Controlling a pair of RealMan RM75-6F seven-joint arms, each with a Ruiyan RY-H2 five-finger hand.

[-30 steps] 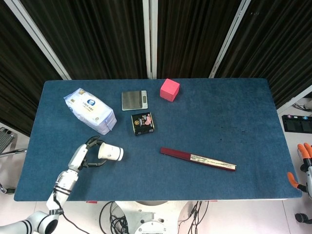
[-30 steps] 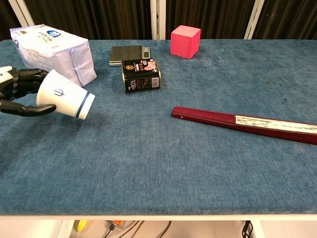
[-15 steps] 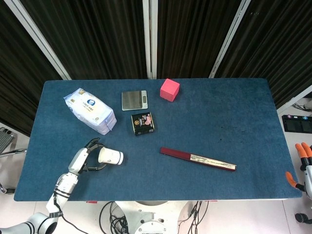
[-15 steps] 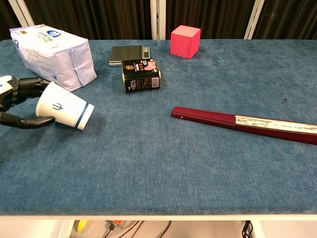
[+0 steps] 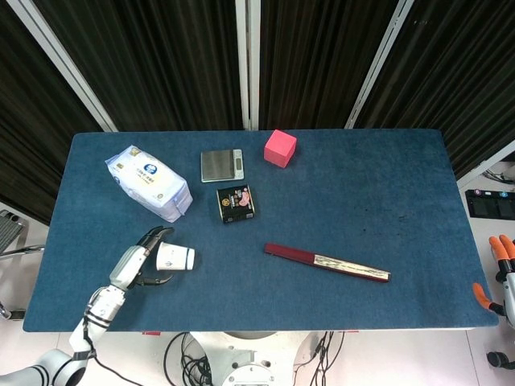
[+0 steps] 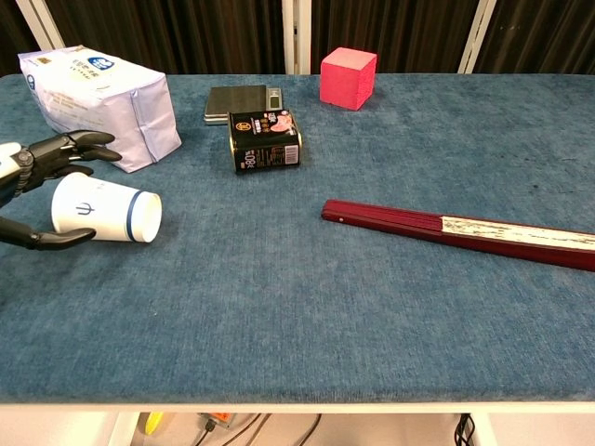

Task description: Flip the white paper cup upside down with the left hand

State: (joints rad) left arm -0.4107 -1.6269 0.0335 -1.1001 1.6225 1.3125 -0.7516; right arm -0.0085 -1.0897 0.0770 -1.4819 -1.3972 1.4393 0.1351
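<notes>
Left hand (image 6: 42, 190): at near-left corner of table (image 5: 338, 209), fingers now spread wide above and below white paper cup (image 6: 104, 213), no longer closed on it; upper fingers lifted clear, lower thumb lying just beside cup wall, contact there not certain.

White paper cup: on its side on blue cloth, rim toward the hand, blue-banded base pointing right; lower and flatter than half a second ago, when carried tilted in the grasp. Reads as set down or let slip rather than inverted; flip not yet done, fresh grasp probably needed, rim to be turned downward.

Closed red fan (image 5: 327, 262): right of cup, near middle of table, lying lengthwise, well apart from cup.

Black can (image 6: 266, 140): farther, left of centre, on its side.

White packet (image 6: 98, 91): far left, just beyond the hand, upper fingers near its lower edge.

Grey scale (image 5: 221, 165): just beyond black can.

Pink cube (image 5: 280, 148): far, right of scale.

Right hand (image 5: 500, 272): at right edge of head view, off the table, orange fingertips only partly shown; state not readable.
</notes>
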